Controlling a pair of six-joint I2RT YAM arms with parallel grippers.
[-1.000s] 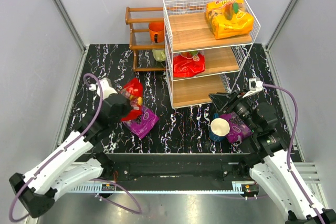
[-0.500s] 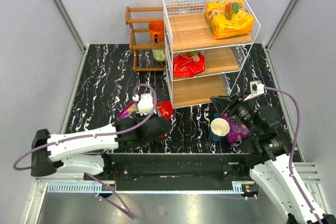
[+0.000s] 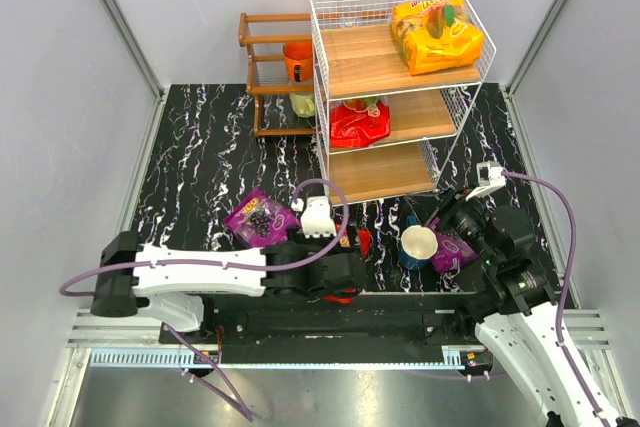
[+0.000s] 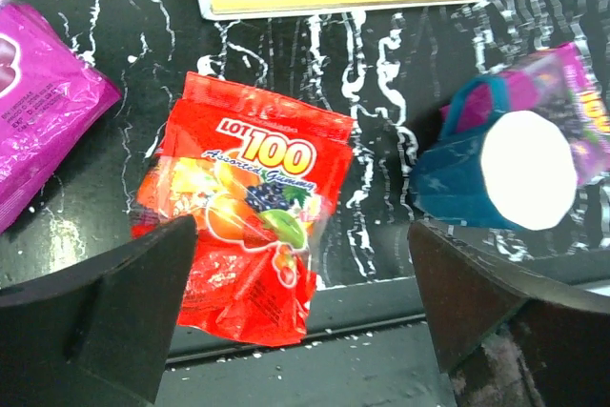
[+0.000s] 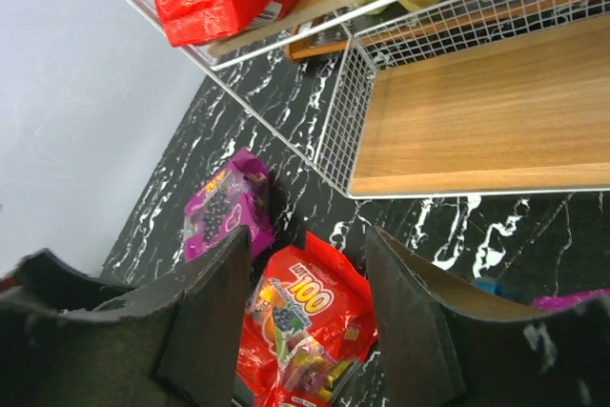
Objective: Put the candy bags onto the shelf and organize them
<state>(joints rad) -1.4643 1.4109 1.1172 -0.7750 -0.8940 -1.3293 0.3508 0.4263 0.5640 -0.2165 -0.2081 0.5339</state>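
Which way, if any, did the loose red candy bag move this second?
Yes. The red candy bag went right and nearer: from left of the white wire shelf to in front of its bottom board.

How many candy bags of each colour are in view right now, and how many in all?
orange-yellow bag: 1
red bags: 2, shelf red bag and table red bag
purple bags: 2, left purple bag and right purple bag
total: 5
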